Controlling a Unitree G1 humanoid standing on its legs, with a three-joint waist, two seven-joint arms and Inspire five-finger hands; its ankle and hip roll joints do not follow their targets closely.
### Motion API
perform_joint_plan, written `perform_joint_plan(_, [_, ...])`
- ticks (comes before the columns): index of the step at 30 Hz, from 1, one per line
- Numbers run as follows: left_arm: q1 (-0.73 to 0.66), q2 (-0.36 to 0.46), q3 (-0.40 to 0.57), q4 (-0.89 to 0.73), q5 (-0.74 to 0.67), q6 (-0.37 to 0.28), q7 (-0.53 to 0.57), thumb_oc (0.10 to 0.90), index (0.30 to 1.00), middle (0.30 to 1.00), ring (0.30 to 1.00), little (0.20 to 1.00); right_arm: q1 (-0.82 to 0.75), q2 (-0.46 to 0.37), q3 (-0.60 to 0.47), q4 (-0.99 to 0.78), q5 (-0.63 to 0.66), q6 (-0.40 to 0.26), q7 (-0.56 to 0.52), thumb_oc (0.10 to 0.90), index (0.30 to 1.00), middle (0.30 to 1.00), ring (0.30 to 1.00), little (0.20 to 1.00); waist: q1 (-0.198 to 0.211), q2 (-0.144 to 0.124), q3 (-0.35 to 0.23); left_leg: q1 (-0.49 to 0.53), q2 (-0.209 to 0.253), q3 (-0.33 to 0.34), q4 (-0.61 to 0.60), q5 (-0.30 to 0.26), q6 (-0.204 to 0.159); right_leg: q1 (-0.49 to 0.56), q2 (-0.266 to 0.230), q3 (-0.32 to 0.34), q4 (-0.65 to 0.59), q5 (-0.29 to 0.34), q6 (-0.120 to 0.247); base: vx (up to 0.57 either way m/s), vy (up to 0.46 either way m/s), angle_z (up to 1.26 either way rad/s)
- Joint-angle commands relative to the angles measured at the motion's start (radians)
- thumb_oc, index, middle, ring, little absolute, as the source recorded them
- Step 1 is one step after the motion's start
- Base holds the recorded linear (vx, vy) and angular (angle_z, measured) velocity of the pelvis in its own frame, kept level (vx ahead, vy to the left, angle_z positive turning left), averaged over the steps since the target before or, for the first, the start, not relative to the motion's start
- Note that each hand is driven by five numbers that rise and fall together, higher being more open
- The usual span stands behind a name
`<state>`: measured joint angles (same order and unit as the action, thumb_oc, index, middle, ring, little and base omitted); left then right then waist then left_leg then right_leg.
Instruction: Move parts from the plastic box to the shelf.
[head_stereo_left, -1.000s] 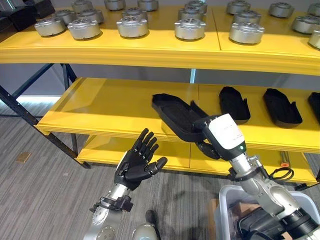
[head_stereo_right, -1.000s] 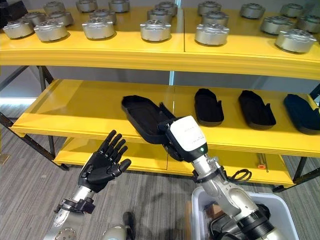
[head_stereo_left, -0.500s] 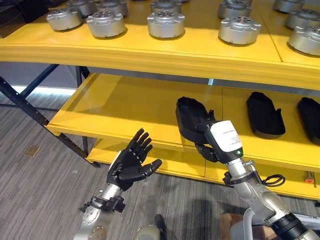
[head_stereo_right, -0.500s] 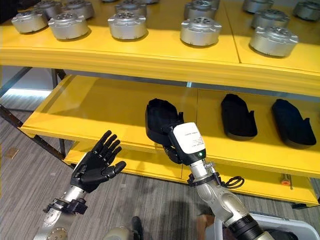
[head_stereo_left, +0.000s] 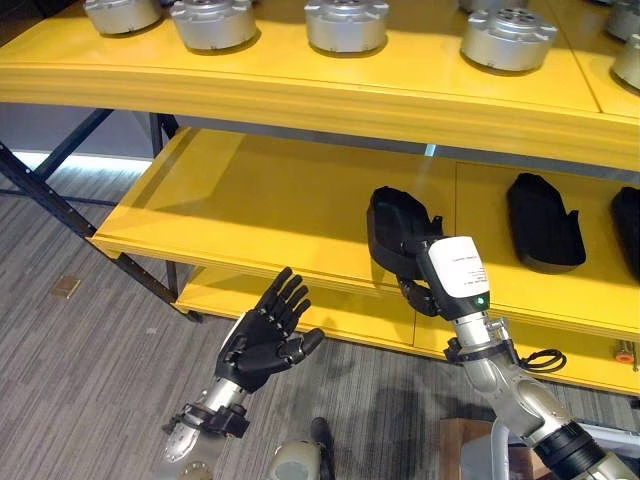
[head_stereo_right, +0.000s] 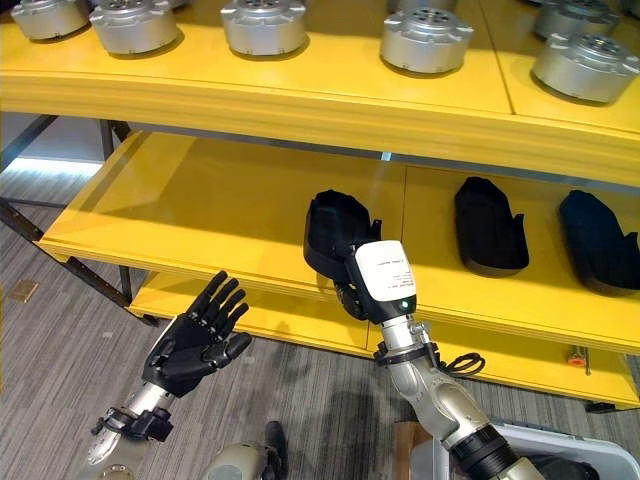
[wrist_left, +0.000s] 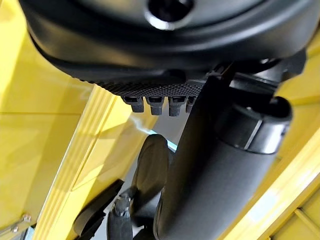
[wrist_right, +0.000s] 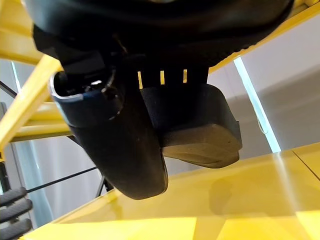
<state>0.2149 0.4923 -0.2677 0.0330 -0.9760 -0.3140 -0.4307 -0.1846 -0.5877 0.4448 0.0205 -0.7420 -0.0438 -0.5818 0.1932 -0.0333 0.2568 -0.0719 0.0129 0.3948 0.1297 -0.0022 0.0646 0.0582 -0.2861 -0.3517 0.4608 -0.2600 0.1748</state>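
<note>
My right hand (head_stereo_left: 424, 292) is shut on the near end of a black moulded part (head_stereo_left: 396, 224). The part reaches over the front of the yellow middle shelf (head_stereo_left: 250, 205), pointing toward the back. In the right wrist view the black part (wrist_right: 200, 131) hangs just above the shelf surface, beside my thumb (wrist_right: 120, 140). Whether it touches the shelf I cannot tell. My left hand (head_stereo_left: 264, 336) is held up below the shelf's front edge, open and empty. The plastic box (head_stereo_right: 590, 462) peeks in at the lower right.
Two more black parts (head_stereo_left: 545, 220) (head_stereo_right: 598, 240) lie to the right on the middle shelf. Several silver round parts (head_stereo_left: 345, 20) stand on the top shelf (head_stereo_left: 300, 90). The middle shelf's left half is bare. A dark frame leg (head_stereo_left: 60, 205) slants at the left.
The camera has shifted. My right hand has carried the black part forward over the middle shelf and turned it to point toward the back. The left hand stays open.
</note>
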Motion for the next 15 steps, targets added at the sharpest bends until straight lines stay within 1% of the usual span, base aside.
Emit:
perform_joint_plan(1, [-0.035, 0.015, -0.026, -0.116, 0.007, -0.053, -0.036, 0.900, 1.000, 1.000, 1.000, 1.000, -0.201, 0.025, -0.041, -0.006, 0.012, -0.023, -0.138, 0.400, 0.300, 0.300, 0.300, 0.300, 0.016, -0.026, -0.087, 0.021, -0.103, -0.036, 0.034, -0.174, 0.109, -0.028, 0.215, -0.028, 0.228, 0.263, 0.015, 0.12, 0.011, 0.03])
perform_joint_plan(2, [-0.040, 0.016, -0.034, -0.119, 0.009, -0.051, -0.017, 0.900, 1.000, 1.000, 1.000, 1.000, -0.215, 0.040, -0.036, 0.018, 0.006, -0.034, -0.139, 0.400, 0.300, 0.300, 0.300, 0.300, 0.003, -0.025, -0.083, 0.035, -0.099, -0.041, 0.031, -0.175, 0.100, -0.069, 0.218, -0.004, 0.207, 0.268, 0.015, 0.12, -0.040, 0.00])
perform_joint_plan(4, [-0.058, 0.016, -0.037, -0.118, 0.005, -0.042, -0.005, 0.900, 1.000, 1.000, 1.000, 1.000, -0.227, 0.046, -0.034, 0.033, -0.004, -0.049, -0.139, 0.400, 0.300, 0.300, 0.300, 0.300, -0.011, -0.014, -0.078, 0.044, -0.084, -0.053, 0.031, -0.167, 0.078, -0.094, 0.197, 0.000, 0.138, 0.237, -0.011, 0.13, -0.106, 0.08])
perform_joint_plan(5, [-0.084, 0.012, -0.038, -0.111, 0.003, -0.037, 0.013, 0.900, 1.000, 1.000, 1.000, 1.000, -0.231, 0.041, -0.038, 0.031, -0.015, -0.067, -0.129, 0.400, 0.300, 0.300, 0.300, 0.300, -0.028, 0.010, -0.075, 0.067, -0.043, -0.071, 0.017, -0.150, 0.039, -0.113, 0.143, -0.011, 0.002, 0.178, -0.063, 0.14, -0.172, 0.08])
perform_joint_plan(6, [-0.096, 0.009, -0.040, -0.110, 0.003, -0.035, 0.029, 0.900, 1.000, 1.000, 1.000, 1.000, -0.225, 0.035, -0.042, 0.024, -0.021, -0.079, -0.126, 0.400, 0.300, 0.300, 0.300, 0.300, -0.039, 0.018, -0.070, 0.086, -0.029, -0.080, 0.008, -0.150, 0.025, -0.127, 0.102, -0.004, -0.064, 0.184, -0.063, 0.16, -0.226, -0.02])
perform_joint_plan(7, [-0.109, 0.008, -0.044, -0.108, 0.001, -0.038, 0.047, 0.900, 1.000, 1.000, 1.000, 1.000, -0.220, 0.030, -0.044, 0.015, -0.032, -0.090, -0.128, 0.400, 0.300, 0.300, 0.300, 0.300, -0.054, 0.022, -0.062, 0.108, -0.015, -0.089, -0.003, -0.153, 0.014, -0.147, 0.053, 0.014, -0.140, 0.237, -0.051, 0.16, -0.249, -0.20])
perform_joint_plan(8, [-0.123, 0.013, -0.051, -0.108, -0.005, -0.046, 0.065, 0.900, 1.000, 1.000, 1.000, 1.000, -0.221, 0.026, -0.046, 0.004, -0.043, -0.098, -0.127, 0.400, 0.300, 0.300, 0.300, 0.300, -0.070, 0.017, -0.055, 0.125, -0.004, -0.093, -0.010, -0.162, 0.003, -0.184, -0.013, 0.046, -0.218, 0.340, -0.023, 0.15, -0.235, -0.21])
perform_joint_plan(9, [-0.128, 0.016, -0.054, -0.108, -0.008, -0.049, 0.073, 0.900, 1.000, 1.000, 1.000, 1.000, -0.221, 0.025, -0.047, 0.001, -0.048, -0.104, -0.125, 0.400, 0.300, 0.300, 0.300, 0.300, -0.073, 0.017, -0.051, 0.132, 0.000, -0.093, -0.011, -0.169, 0.001, -0.190, -0.030, 0.057, -0.241, 0.372, -0.011, 0.20, -0.316, -0.14])
perform_joint_plan(10, [-0.136, 0.022, -0.060, -0.116, -0.023, -0.054, 0.093, 0.900, 1.000, 1.000, 1.000, 1.000, -0.228, 0.024, -0.052, -0.007, -0.060, -0.118, -0.115, 0.400, 0.300, 0.300, 0.300, 0.300, -0.083, 0.011, -0.038, 0.152, 0.017, -0.097, 0.001, -0.198, -0.004, -0.229, -0.094, 0.107, -0.275, 0.474, 0.018, 0.20, -0.286, 0.07])
perform_joint_plan(11, [-0.136, 0.023, -0.063, -0.122, -0.033, -0.050, 0.098, 0.900, 1.000, 1.000, 1.000, 1.000, -0.230, 0.027, -0.061, -0.014, -0.065, -0.122, -0.105, 0.400, 0.300, 0.300, 0.300, 0.300, -0.087, 0.015, -0.029, 0.171, 0.036, -0.100, 0.013, -0.221, -0.006, -0.274, -0.120, 0.151, -0.257, 0.521, 0.030, 0.37, -0.437, 0.10])
perform_joint_plan(12, [-0.123, 0.031, -0.047, -0.116, -0.064, -0.037, 0.070, 0.900, 1.000, 1.000, 1.000, 1.000, -0.210, 0.019, -0.082, -0.031, -0.068, -0.130, -0.087, 0.400, 0.300, 0.300, 0.300, 0.300, -0.084, 0.009, -0.022, 0.166, 0.057, -0.120, 0.050, -0.242, -0.019, -0.250, -0.129, 0.168, -0.278, 0.480, 0.039, 0.43, -0.416, 0.14])
perform_joint_plan(13, [-0.102, 0.035, -0.034, -0.112, -0.053, -0.034, 0.061, 0.900, 1.000, 1.000, 1.000, 1.000, -0.185, 0.006, -0.100, -0.056, -0.053, -0.135, -0.062, 0.400, 0.300, 0.300, 0.300, 0.300, -0.083, 0.001, -0.019, 0.155, 0.065, -0.135, 0.090, -0.251, -0.029, -0.223, -0.133, 0.156, -0.288, 0.480, 0.037, 0.51, -0.453, 0.27])
perform_joint_plan(14, [-0.079, 0.031, -0.026, -0.115, -0.064, -0.026, 0.048, 0.900, 1.000, 1.000, 1.000, 1.000, -0.168, -0.015, -0.108, -0.100, -0.033, -0.115, -0.027, 0.400, 0.300, 0.300, 0.300, 0.300, -0.071, -0.002, -0.021, 0.148, 0.080, -0.127, 0.114, -0.245, -0.048, -0.185, -0.120, 0.109, -0.309, 0.437, 0.026, 0.38, -0.318, 0.52])
perform_joint_plan(15, [-0.069, 0.031, -0.025, -0.118, -0.056, -0.027, 0.037, 0.900, 1.000, 1.000, 1.000, 1.000, -0.168, -0.029, -0.104, -0.119, -0.015, -0.092, -0.010, 0.400, 0.300, 0.300, 0.300, 0.300, -0.066, -0.003, -0.025, 0.142, 0.085, -0.129, 0.119, -0.240, -0.058, -0.169, -0.111, 0.092, -0.319, 0.420, 0.023, 0.30, -0.239, 0.65])
